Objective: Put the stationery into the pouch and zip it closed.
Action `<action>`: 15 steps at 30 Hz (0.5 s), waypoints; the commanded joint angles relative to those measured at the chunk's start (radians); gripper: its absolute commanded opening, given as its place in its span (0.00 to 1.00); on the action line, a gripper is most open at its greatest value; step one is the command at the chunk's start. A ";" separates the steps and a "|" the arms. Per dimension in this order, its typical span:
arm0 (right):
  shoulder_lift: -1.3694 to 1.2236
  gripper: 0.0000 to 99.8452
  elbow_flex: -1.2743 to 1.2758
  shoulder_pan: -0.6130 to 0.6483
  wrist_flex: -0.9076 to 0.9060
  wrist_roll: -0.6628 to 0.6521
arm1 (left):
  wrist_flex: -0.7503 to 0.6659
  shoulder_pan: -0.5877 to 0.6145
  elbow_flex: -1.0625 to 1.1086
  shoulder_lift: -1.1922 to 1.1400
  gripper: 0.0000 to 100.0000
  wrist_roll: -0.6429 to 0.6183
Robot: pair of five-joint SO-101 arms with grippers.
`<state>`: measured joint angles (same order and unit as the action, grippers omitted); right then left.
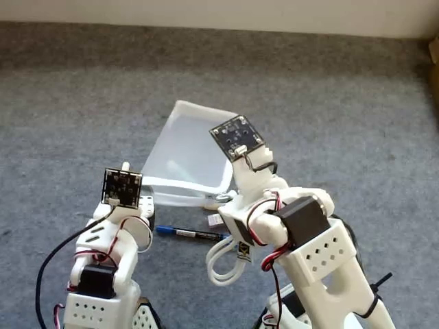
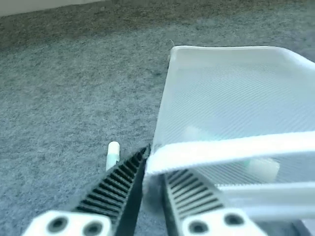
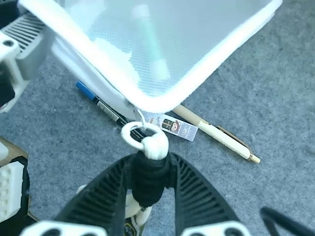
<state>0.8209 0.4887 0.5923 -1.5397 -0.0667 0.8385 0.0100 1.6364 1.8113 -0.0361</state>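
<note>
Some carpeted indoor room; grey carpet (image 1: pixel 343 103) runs to pale wall (image 1: pixel 206 12).

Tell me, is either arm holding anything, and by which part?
Both hold the pouch: the left tool pinches a corner of its open rim, the right tool grips its zipper pull.

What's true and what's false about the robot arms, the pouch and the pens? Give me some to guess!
1. The blue pen lies on the carpet, outside the pouch. True.
2. The right gripper is open and holds nothing. False: it is shut on the zip pull.
3. The cream pen lies on the carpet, one end tucked under the pouch. True.
4. The left gripper hangs far away from the pouch. False: it is shut on the pouch's white rim.
</note>
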 commanded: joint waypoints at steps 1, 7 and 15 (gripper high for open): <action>0.035 0.01 -0.061 0.005 -0.001 -0.012 | 0.020 -0.008 -0.094 0.013 0.01 0.017; 0.035 0.01 -0.061 0.004 -0.001 -0.011 | 0.169 -0.010 -0.211 0.013 0.01 0.018; 0.035 0.15 -0.059 -0.068 -0.001 -0.003 | 0.175 -0.007 -0.232 0.012 0.01 0.021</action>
<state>0.8209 0.4887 0.5892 -1.5397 -0.0667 1.0058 0.0100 1.4753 1.8113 -0.0238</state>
